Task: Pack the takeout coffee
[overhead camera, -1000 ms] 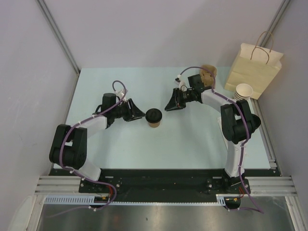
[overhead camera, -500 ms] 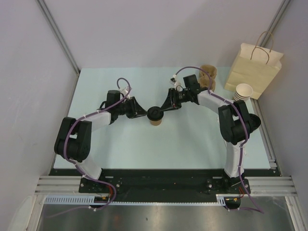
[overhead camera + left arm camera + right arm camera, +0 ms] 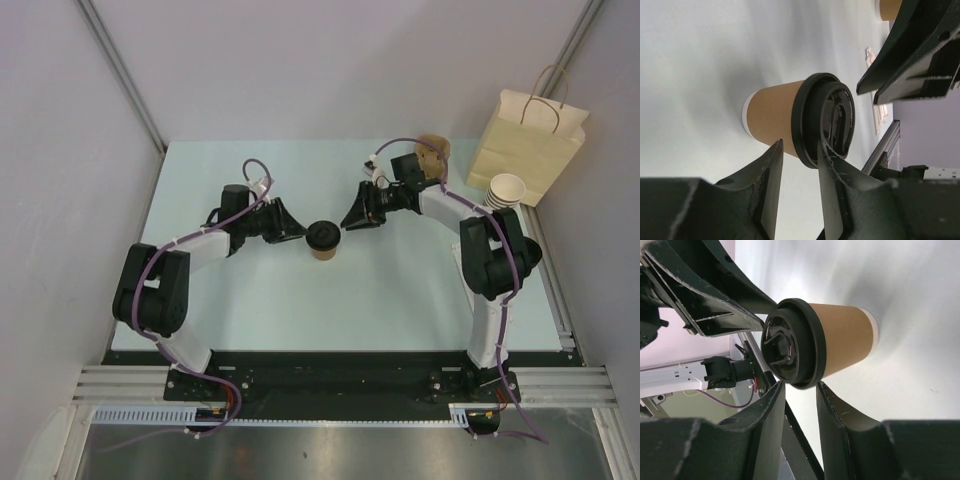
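**Right gripper (image 3: pixel 347 220) backs off the lidded takeout coffee (image 3: pixel 321 243); left gripper (image 3: pixel 300 233) waits just beside it.**
Half a second ago both tips met at the lid (image 3: pixel 827 120). Now both jaws stand part-open and hold nothing, and the cup stands upright mid-table (image 3: pixel 400 290), so it looks capped and ready for bagging. A stack of cups (image 3: pixel 505 190) and the right arm lie between it and the far paper bag (image 3: pixel 527 140).
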Motion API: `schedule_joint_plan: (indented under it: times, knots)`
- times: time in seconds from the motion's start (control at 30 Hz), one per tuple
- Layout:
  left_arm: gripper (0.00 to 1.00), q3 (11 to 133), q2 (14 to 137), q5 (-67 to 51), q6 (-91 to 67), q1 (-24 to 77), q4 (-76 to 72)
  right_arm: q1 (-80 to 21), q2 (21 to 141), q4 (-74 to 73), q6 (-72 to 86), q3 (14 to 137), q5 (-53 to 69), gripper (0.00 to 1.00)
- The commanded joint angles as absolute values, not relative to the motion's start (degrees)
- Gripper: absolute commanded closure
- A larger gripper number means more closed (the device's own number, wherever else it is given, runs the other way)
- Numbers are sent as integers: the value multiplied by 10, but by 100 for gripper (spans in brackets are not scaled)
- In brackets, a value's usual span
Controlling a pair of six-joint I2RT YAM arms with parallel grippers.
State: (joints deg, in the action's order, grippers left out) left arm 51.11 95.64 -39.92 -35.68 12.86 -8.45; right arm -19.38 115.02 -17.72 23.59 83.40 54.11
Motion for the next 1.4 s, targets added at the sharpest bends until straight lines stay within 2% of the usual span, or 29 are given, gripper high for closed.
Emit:
schedule_joint_plan:
  times: [0.0, 0.57, 1.1, 1.37]
  knots:
    - [58, 496, 922, -424, -364, 124, -98, -187, 1100, -175, 235, 854, 565, 64]
    - [57, 483, 923, -431, -378, 132, -111, -259, 1135, -55, 333, 855, 570, 70]
    - [58, 480, 944, -433, -380, 138, -127, -262, 1193, -70, 315, 854, 547, 73]
    - [62, 458, 973, -423, -361, 138, -120, -256, 1200, -83, 306, 853, 541, 73]
